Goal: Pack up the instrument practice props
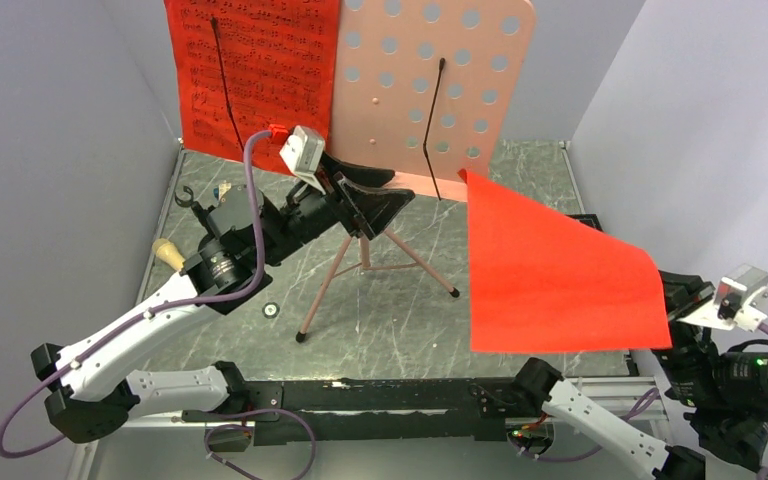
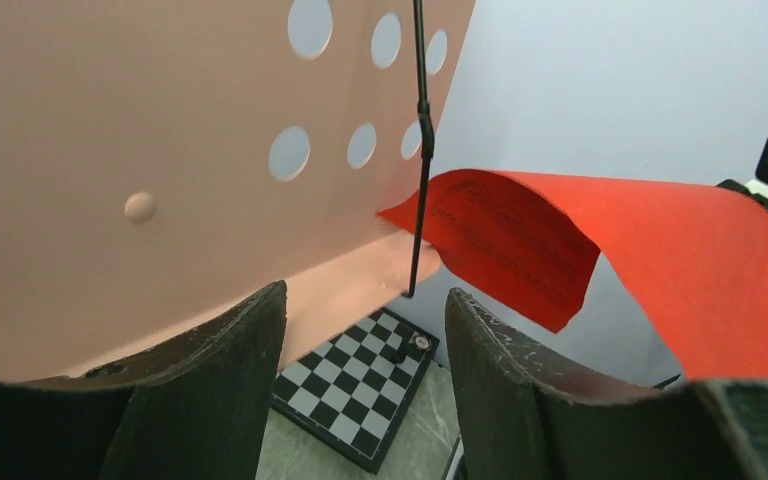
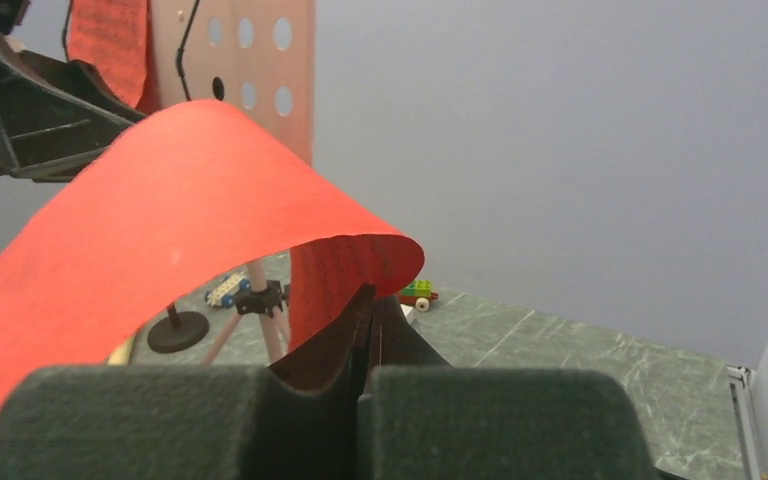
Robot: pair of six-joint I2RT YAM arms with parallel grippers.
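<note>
Arching over the right side of the table [image 1: 520, 190], one red sheet [image 1: 550, 270] is pinched at its near edge by the right gripper [image 3: 370, 305], jaws closed flat on the paper. The sheet's far corner comes close to the ledge of the stand [image 1: 440, 70]. A second red sheet [image 1: 260, 70] sits on the desk's left half under a wire clip [image 1: 225, 80]. The left gripper [image 2: 365, 295] is spread wide and empty, just before the ledge. The stand is upright on its tripod. The mic [image 1: 168, 252] lies at the table's left edge. A chessboard [image 2: 355, 395] lies to the right of the stand.
</note>
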